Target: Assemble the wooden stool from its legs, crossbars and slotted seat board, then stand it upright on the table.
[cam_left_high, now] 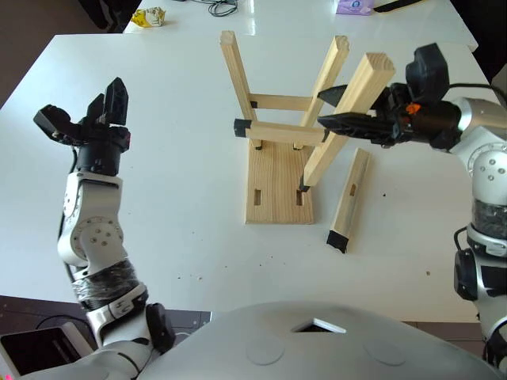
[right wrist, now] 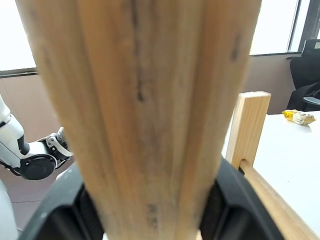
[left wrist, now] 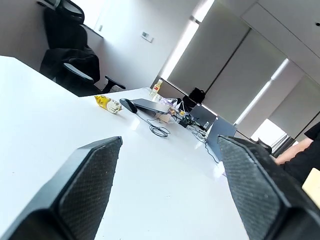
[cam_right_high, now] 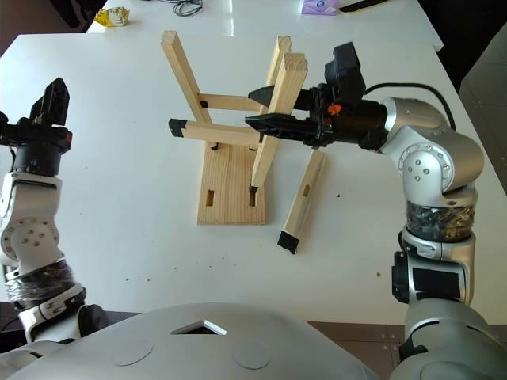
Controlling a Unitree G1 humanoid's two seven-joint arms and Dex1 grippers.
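The white table [cam_left_high: 158, 206] carries the seat board [cam_left_high: 273, 194], which lies flat with its long axis running away from the robot. Three legs rise from the board. The far-left leg [cam_left_high: 238, 75] leans out to the left of the board, and the far-right leg [cam_left_high: 331, 67] leans out to its right. The third leg [cam_left_high: 321, 158] also tilts up and to the right. Its dark lower tip sits at the board's near-right slot, though whether it is seated there cannot be told.

The right gripper [cam_left_high: 321, 108] comes in from the board's right, clamped across the third leg's upper half, one finger on each side. The left gripper [cam_left_high: 79, 107] hangs well to the left of the board, its fingers [left wrist: 90, 185] spread wide and holding nothing.

A loose leg [cam_left_high: 350, 198] lies flat just right of the board, at a slant to it, black-capped end toward the robot. Above the board, the upper crossbar [cam_left_high: 281, 102] spans the two far legs. The lower crossbar [cam_left_high: 277, 131] runs level across them, its black end sticking out left. The near-left slot [cam_left_high: 256, 195] is bare. Far beyond the board lie a yellow wrapper [cam_left_high: 148, 17] and a purple pack [cam_left_high: 354, 6].
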